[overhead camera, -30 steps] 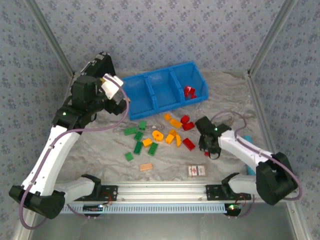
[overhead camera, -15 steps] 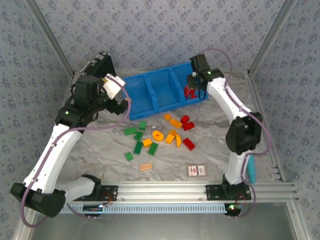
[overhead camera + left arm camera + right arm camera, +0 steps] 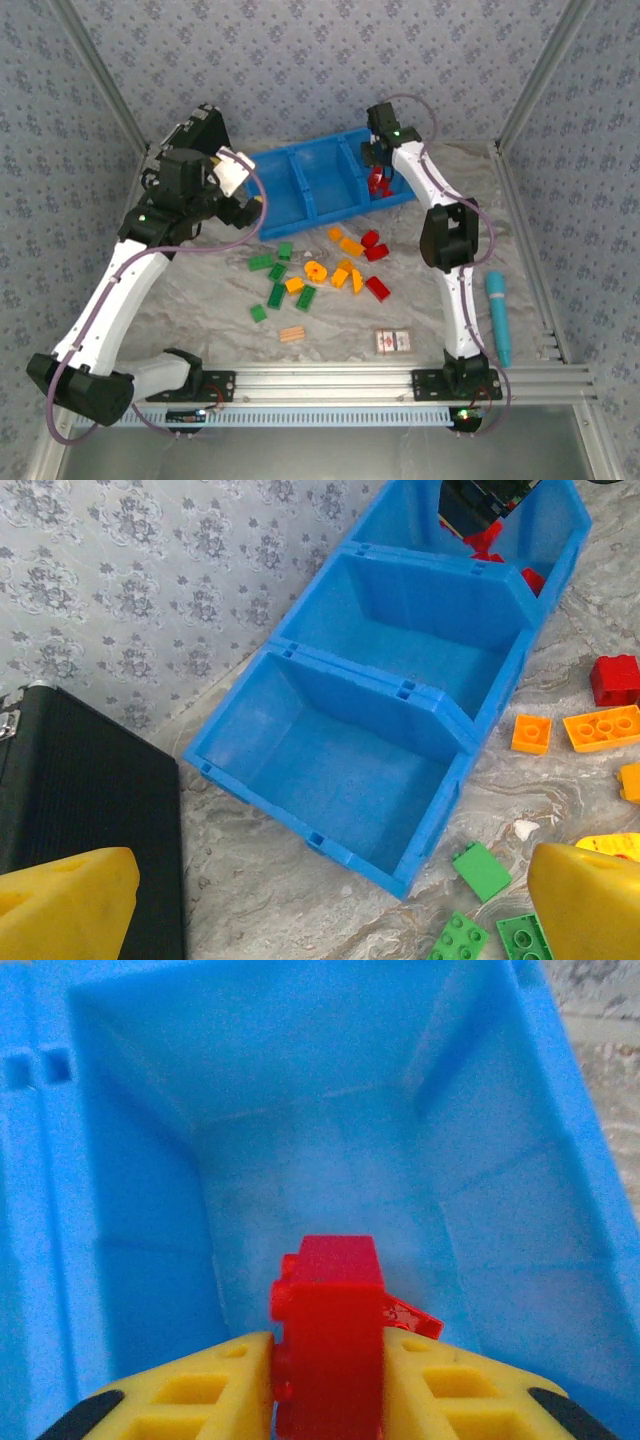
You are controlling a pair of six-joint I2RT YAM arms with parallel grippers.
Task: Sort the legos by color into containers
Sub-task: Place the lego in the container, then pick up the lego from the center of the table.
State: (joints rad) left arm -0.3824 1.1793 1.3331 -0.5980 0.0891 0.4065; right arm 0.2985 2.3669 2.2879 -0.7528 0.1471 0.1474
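Observation:
The blue containers stand at the back of the table, three joined bins. My right gripper hangs over the right bin, shut on a red lego pinched between its yellow fingers. More red legos lie in that bin. Green, orange-yellow and red legos lie loose in front of the tray. My left gripper hovers open by the tray's left bin, which is empty like the middle bin, with green legos near its right fingertip.
A black hard case stands left of the tray, close to my left arm. A tan ridged piece and a white red-printed card lie near the front rail. A teal tool lies at the right edge.
My right arm has swung from the loose red legos on the table up to the tray's right bin, carrying a red lego. The left arm has shifted only slightly.

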